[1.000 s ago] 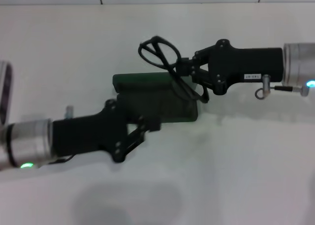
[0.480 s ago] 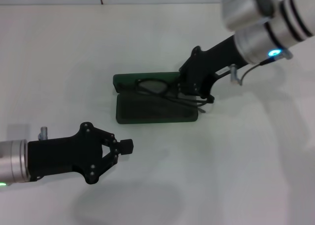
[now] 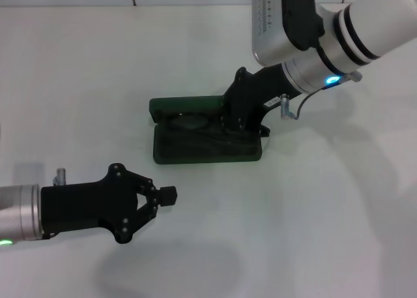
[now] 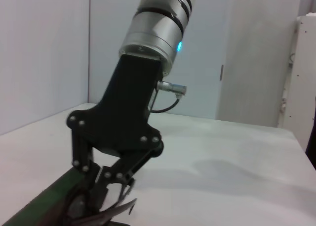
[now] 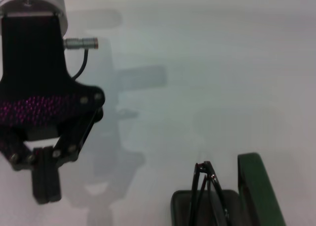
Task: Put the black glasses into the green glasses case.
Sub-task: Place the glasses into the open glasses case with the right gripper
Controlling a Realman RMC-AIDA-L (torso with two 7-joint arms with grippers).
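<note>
Nearest to the robot, the left gripper (image 3: pixel 171 195) hovers over the white table (image 3: pixel 313 213) with its fingers together, holding nothing. Farther away, the green glasses case (image 3: pixel 206 139) lies open, and the black glasses (image 3: pixel 195 125) rest inside it. At the case's right end, the right gripper (image 3: pixel 232 126) reaches down into it, with its fingers closed on the glasses.

No legible text in any view. A small white label (image 3: pixel 273 103) sits on the black body of the right gripper (image 3: pixel 229 130), up the housing from the fingers; its print cannot be read. The white arm housing (image 3: pixel 277 21) above carries a column of small dots or perforations, not readable as characters. The lid of the green glasses case (image 3: pixel 189 105) shows no readable lettering.
</note>
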